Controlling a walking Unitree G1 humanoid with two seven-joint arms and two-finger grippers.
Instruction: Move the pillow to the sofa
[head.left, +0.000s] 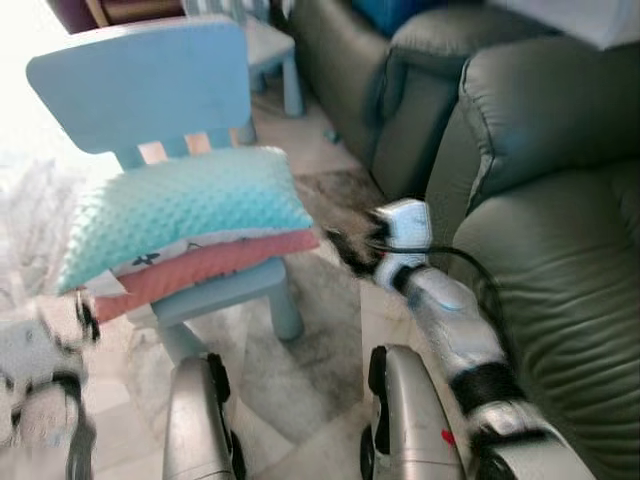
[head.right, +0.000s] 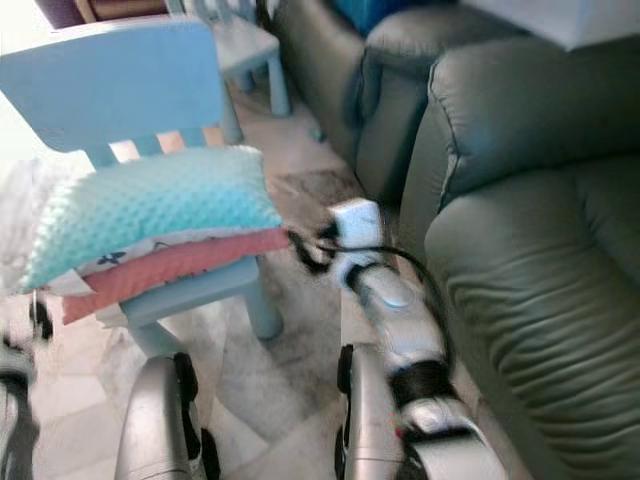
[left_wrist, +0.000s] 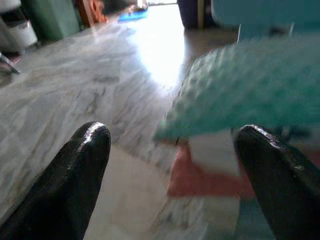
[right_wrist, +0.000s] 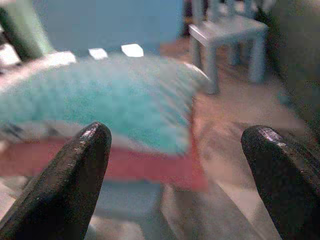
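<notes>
Left eye view showed the pillow (head.left: 180, 205) lying on the chair (head.left: 140, 85) at ten o'clock, flanked by the wide-spread right gripper (right_wrist: 175, 175) and left gripper (left_wrist: 172, 175); uneven closing was judged likely to tip it floorward.

Head cameras look down at the pillow (head.left: 180, 210) on the chair (head.left: 140, 85); both wrist cameras face it closely.

Right gripper (right_wrist: 175, 175) facing a stacked pillow (right_wrist: 100, 102)
Its two black fingers (right_wrist: 70, 180) are standing wide apart, framing a blurred teal dotted pillow lying on a coral cushion (right_wrist: 150, 167); a pale blue chair (right_wrist: 227, 42) is standing on the floor beyond.
</notes>
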